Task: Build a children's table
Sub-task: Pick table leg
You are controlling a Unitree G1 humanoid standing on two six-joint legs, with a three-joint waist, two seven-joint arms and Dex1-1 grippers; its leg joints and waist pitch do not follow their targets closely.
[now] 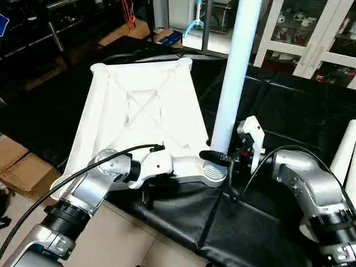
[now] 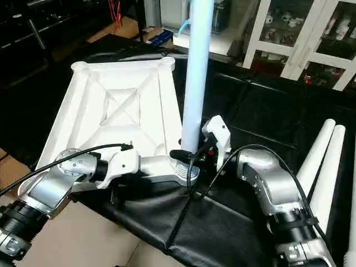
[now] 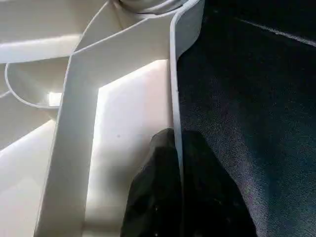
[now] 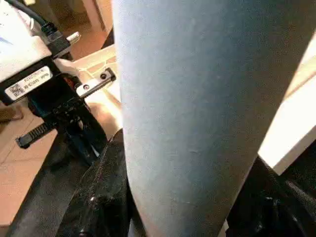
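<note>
Left eye view showed the white plastic rectangular tabletop [image 1: 142, 119] lying upside down on the black padded mat [image 1: 289, 119], its X-ribbed underside facing up, presumably so that the round corner sockets were open to take legs. One long tapered white tube leg [image 1: 232, 83] stood upright in the near corner socket [image 1: 214, 173] on the robot's right side of the top. The right gripper [image 1: 222, 158] was clamped around this leg just above the socket, a black finger on each side; holding so low probably gave the best control for pressing or turning the leg home. The left gripper [image 3: 177, 192] was pinched shut on the thin near rim of the tabletop, one finger inside the rim and one outside, most likely to keep the top from sliding or tipping while the other arm worked. Further white tube legs [image 2: 322, 167] lay on the mat to the robot's right, well apart from the tabletop, waiting their turn.

How deep the leg sat in the socket could not be made out, since the gripper and the ribbed collar covered the joint. Its upper end ran out of the top of the picture. The spare legs were cut off at the edge, so their number was uncertain. The two far sockets looked empty.
</note>
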